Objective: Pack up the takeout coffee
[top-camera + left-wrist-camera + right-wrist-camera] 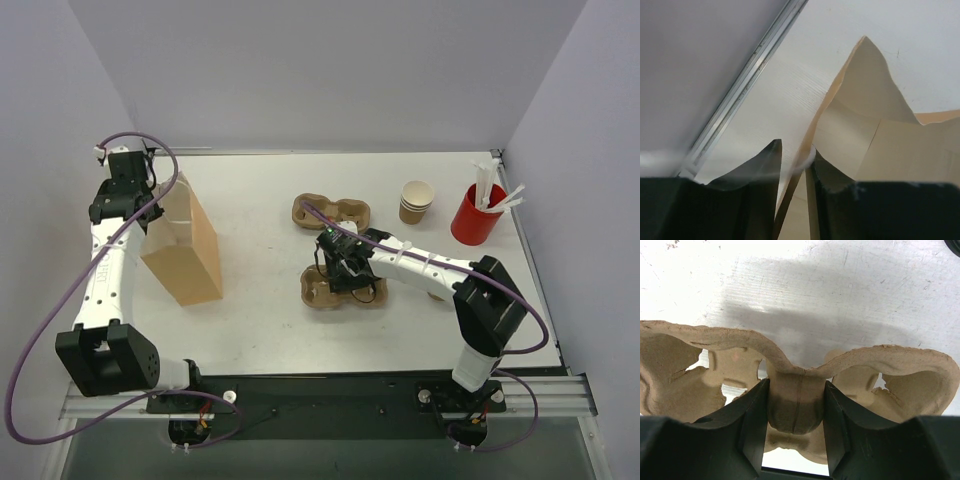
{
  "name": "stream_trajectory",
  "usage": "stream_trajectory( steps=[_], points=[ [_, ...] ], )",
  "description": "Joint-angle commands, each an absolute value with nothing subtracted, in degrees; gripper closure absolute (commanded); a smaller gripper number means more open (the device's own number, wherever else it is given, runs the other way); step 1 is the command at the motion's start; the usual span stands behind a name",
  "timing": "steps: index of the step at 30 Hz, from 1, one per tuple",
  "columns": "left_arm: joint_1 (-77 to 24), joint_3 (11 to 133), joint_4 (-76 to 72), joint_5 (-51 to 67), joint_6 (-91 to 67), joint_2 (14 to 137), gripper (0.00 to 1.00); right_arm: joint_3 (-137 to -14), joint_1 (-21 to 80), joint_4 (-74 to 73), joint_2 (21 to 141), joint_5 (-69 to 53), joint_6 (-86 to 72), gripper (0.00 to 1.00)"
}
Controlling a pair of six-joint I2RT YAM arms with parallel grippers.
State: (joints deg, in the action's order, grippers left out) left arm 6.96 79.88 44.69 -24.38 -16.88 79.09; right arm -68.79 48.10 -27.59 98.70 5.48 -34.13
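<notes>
Right fingers [751, 432]: pressed in from both sides on the narrow central web of a moulded pulp cup carrier [900, 377], pinching it; both pads are flat against the web, with 1 cup pocket fanning out to each side. The carrier lies mid-bench, slightly right of centre, with the right arm reaching in low over it from the right. Left fingers [757, 175]: partly spread, straddling the top rim of the brown paper bag [865, 130]; the paper wall lies against 1 finger, while a strip of bench [260, 320] shows between the paper and the other, so no firm pinch is visible. The bag stands upright at the left side of the bench, mouth up, with the left arm raised beside it. A 2nd carrier [330, 212] lies just beyond the held one, apart from it. Takeout coffee cup [417, 200]: upright at far right of the bench, apparently nested on others, near the red cup [476, 215] holding white sticks, well apart from bag and both fingers.
</notes>
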Motion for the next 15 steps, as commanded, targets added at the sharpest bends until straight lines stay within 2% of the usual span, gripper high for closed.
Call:
stream_trajectory(
  steps=[1, 2, 4, 5, 6, 15],
  points=[
    [7.9, 78.9, 40.9, -20.0, -18.2, 76.6, 0.68, -68.6, 47.7, -29.0, 95.0, 6.0, -33.3, 0.63],
    [7.9, 78.5, 40.6, -19.3, -18.1, 76.3, 0.77, -68.5, 47.7, -28.9, 94.7, 6.1, -33.2, 0.63],
    [7.9, 78.2, 39.6, -18.5, -17.8, 74.8, 0.84, -68.4, 47.7, -28.9, 94.4, 6.2, -33.2, 0.63],
    [8.0, 78.1, 39.5, -18.1, -17.8, 74.4, 0.95, -68.4, 47.6, -29.0, 94.3, 6.2, -33.0, 0.63],
    [8.0, 78.4, 39.3, -17.8, -17.7, 73.5, 0.98, -68.4, 47.6, -28.9, 94.2, 6.2, -33.0, 0.63],
    [7.8, 78.1, 38.7, -8.6, -13.5, 70.0, 1.0, -68.7, 47.5, -29.3, 93.8, 6.2, -32.9, 0.63]
  ],
)
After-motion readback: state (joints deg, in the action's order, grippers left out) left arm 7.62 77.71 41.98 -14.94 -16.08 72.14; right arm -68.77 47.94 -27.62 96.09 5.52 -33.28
